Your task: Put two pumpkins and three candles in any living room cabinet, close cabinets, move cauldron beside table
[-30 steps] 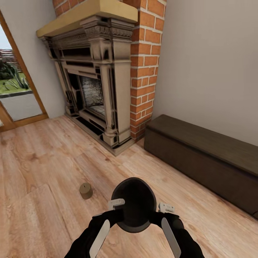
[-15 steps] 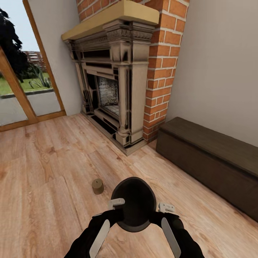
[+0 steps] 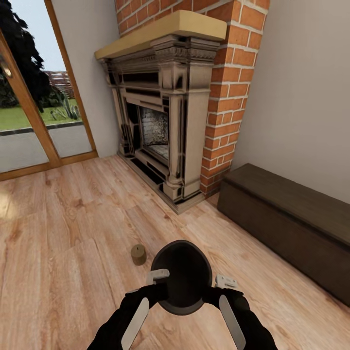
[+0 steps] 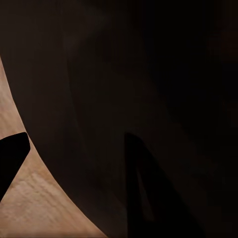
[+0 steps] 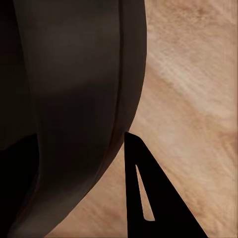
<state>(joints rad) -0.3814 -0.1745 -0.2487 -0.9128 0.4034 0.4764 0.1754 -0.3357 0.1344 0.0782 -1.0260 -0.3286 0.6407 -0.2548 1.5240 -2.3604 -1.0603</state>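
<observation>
I hold the dark grey-black cauldron low in front of me, above the wood floor. My left gripper is shut on its rim on one side and my right gripper on the opposite side. In the left wrist view the cauldron's wall sits between two dark fingers. The right wrist view shows the pot's thick rim beside one finger. One beige-tan candle stands on the floor just left of the cauldron. The long dark brown cabinet lies along the right wall with its fronts closed.
A stone fireplace with a brick chimney stands ahead, between the cabinet and a glass door at the left. Open wood floor stretches to the left and in front.
The whole view has swung to the left, so fireplace, cabinet and candle sit further right in the picture. The cauldron stays held the same way in both grippers.
</observation>
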